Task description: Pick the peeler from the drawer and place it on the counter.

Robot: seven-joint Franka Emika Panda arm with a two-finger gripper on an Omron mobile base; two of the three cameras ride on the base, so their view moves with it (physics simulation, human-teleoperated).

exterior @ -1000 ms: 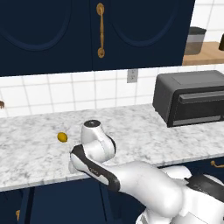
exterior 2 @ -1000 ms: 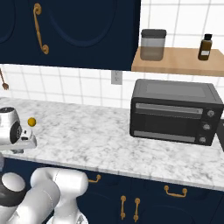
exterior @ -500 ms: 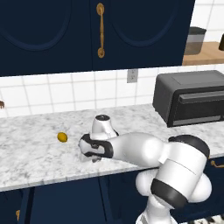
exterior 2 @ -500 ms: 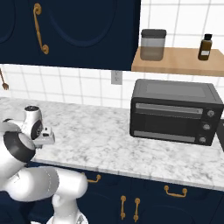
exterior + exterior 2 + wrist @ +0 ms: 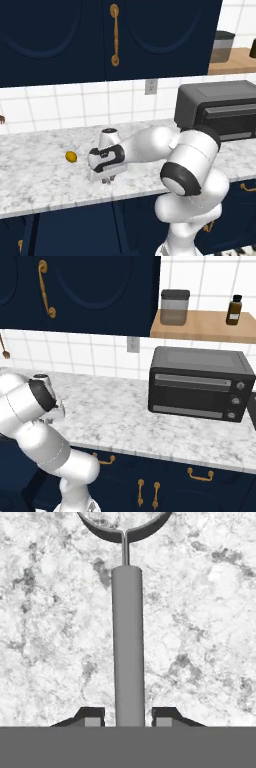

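Peeler [image 5: 128, 642] matt grey metal; counter [image 5: 200, 612] veined marble.

Look at the peeler [image 5: 128, 642] in the hand view: you see a slim, straight grey handle running up the middle of the picture, narrowing to a thin neck that splits into a dark looped head at the top edge. Its lower end sits between the two fingers [image 5: 90, 716], which stand a little apart from it on either side; you cannot tell whether they touch it. Behind it lies the counter [image 5: 200, 622], white marble with grey veining. In the left base view you find that counter [image 5: 35, 175] as a long slab with a thick pale front edge.
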